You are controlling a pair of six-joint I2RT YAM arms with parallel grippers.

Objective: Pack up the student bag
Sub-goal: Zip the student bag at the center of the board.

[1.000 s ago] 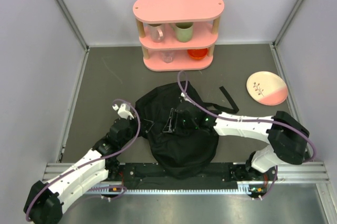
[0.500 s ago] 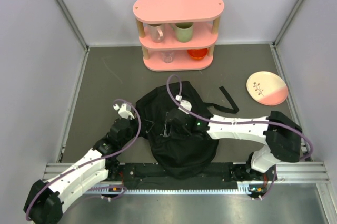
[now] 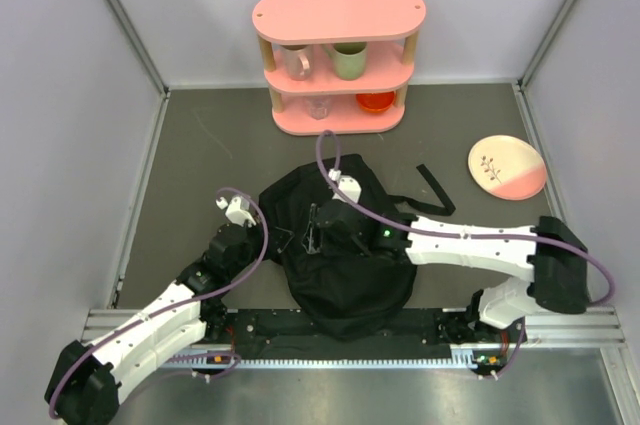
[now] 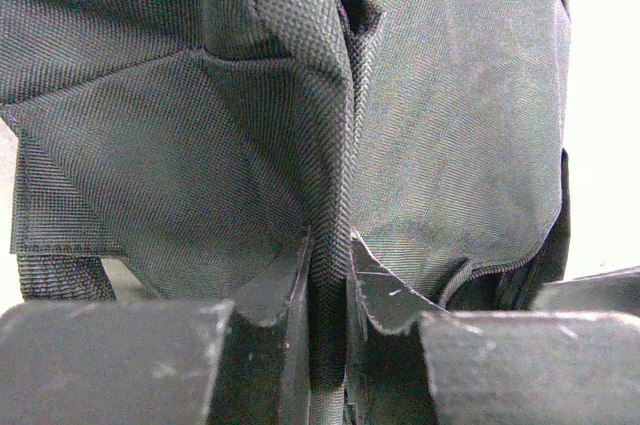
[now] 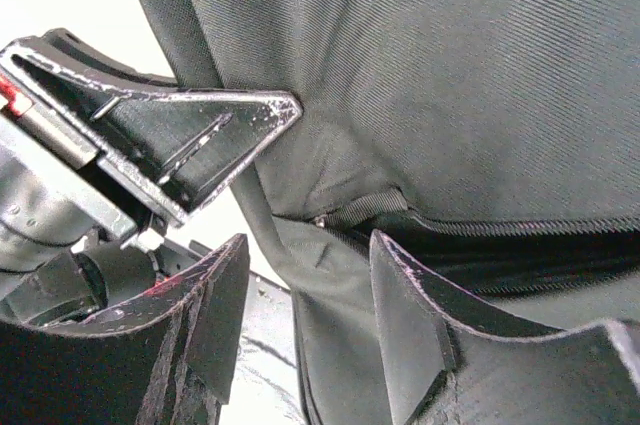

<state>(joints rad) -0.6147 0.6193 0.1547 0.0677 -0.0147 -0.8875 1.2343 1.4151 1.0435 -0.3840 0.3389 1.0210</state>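
Observation:
The student bag (image 3: 345,265), a large black fabric backpack, lies in the middle near the front edge. My left gripper (image 3: 258,235) is at its left edge, shut on a fold of the bag's fabric (image 4: 330,195). My right gripper (image 3: 315,230) reaches across the bag's top to its left side. In the right wrist view the right gripper (image 5: 310,285) is open, its fingers on either side of a fabric flap below the bag's zipper (image 5: 480,225). The left gripper's finger (image 5: 190,140) shows there close by.
A pink two-tier shelf (image 3: 338,55) with mugs and a red bowl stands at the back. A pink and cream plate (image 3: 507,167) lies at the right. A black strap (image 3: 432,187) trails from the bag. Grey walls enclose the table.
My right gripper has risen a little over the bag. The left arm has stayed in place.

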